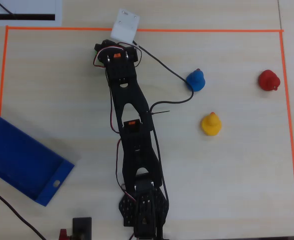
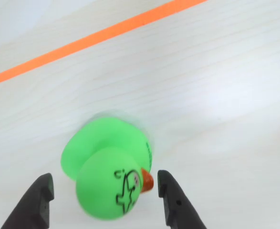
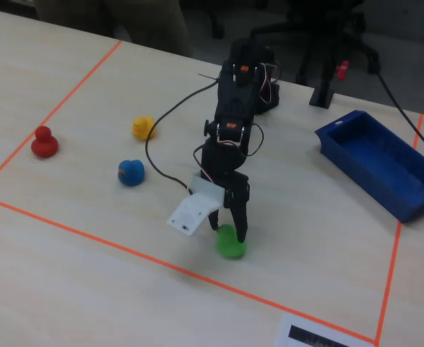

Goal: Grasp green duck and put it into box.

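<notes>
The green duck (image 2: 108, 167) stands on the pale wooden table, its orange beak pointing right in the wrist view. My gripper (image 2: 104, 177) is open, with one black finger on each side of the duck's head and a small gap on both sides. In the fixed view the gripper (image 3: 228, 228) reaches down over the duck (image 3: 230, 243) near the front tape line. In the overhead view the duck is mostly hidden under the black gripper. The blue box (image 1: 21, 160) lies open at the left, also seen at the right of the fixed view (image 3: 385, 166).
A blue duck (image 1: 196, 80), a yellow duck (image 1: 211, 124) and a red duck (image 1: 268, 80) stand to the arm's right in the overhead view. Orange tape (image 2: 106, 32) borders the work area just beyond the green duck. A black cable (image 1: 172, 75) runs near the blue duck.
</notes>
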